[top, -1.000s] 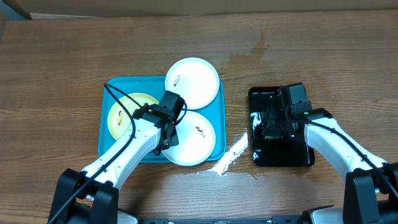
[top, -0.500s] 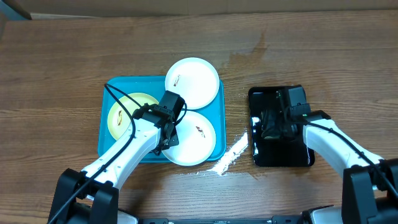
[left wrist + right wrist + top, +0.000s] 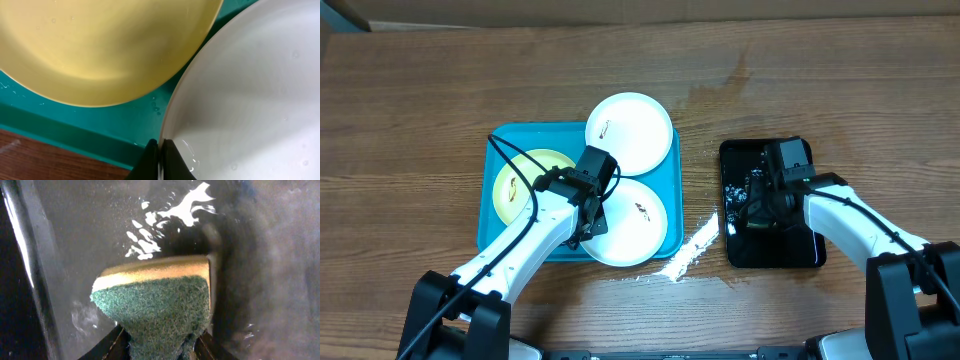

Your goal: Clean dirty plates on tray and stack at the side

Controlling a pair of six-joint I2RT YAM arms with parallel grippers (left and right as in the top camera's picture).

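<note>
Noticed a change only on the right side. Dragged the sponge [image 3: 155, 300] a little across the black tray [image 3: 800, 255] compared with one second earlier, leaving white foam [image 3: 170, 215] just ahead of the fingers. Kept the right gripper [image 3: 162, 347] closing on the sponge's near end, green scouring face up, yellow layer at the end far from the fingertips. Judged this as wetting or lathering the sponge, so no plate wiped yet. Saw small dark smears on all three plates from above, which fitted that.

Found no movement at the left gripper [image 3: 159, 152]. Held it almost fully shut, pinching the thin rim of the near white plate [image 3: 250, 100], with the plate spreading ahead and to the right of the fingertips. Saw the yellow-green plate [image 3: 100, 40] ahead and to the left of those fingertips, near the white one; could not tell whether touching. Found both lying on the turquoise tray [image 3: 75, 125]. Saw the second white plate [image 3: 629, 128] farther beyond, partly over the tray's far rim.

Could give no pointing direction for the round plates, lying flat and face up. Read the tray's long axis as lying roughly along the line from the left fingers toward the right ones.
</note>
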